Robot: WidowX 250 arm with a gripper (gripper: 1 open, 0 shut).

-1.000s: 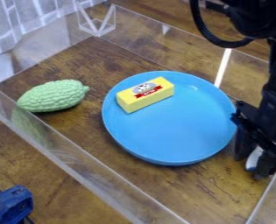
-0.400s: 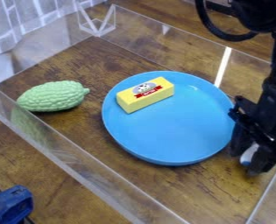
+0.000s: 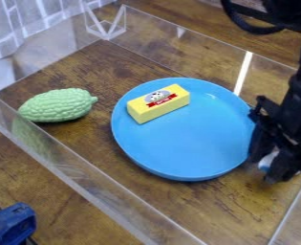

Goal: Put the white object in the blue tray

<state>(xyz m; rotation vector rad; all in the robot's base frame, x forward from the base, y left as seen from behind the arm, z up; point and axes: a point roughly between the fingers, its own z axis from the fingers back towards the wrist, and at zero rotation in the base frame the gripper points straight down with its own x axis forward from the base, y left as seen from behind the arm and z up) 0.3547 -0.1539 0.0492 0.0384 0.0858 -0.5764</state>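
The blue tray (image 3: 191, 144) lies in the middle of the wooden table, and a yellow block with a red label (image 3: 160, 101) rests on its far left part. My black gripper (image 3: 272, 165) points down just past the tray's right rim. A small pale sliver of the white object (image 3: 264, 166) shows between the fingers, and the rest of it is hidden by them. The jaws look shut on it, slightly above the table.
A green bumpy vegetable toy (image 3: 57, 105) lies on the table to the left of the tray. Clear plastic walls (image 3: 63, 167) fence in the work area at the front, left and back. A blue thing (image 3: 6, 225) sits outside the front wall at the lower left.
My gripper has risen a little and edged left toward the tray's rim, carrying the white sliver with it. The tray, yellow block and green toy have stayed put.
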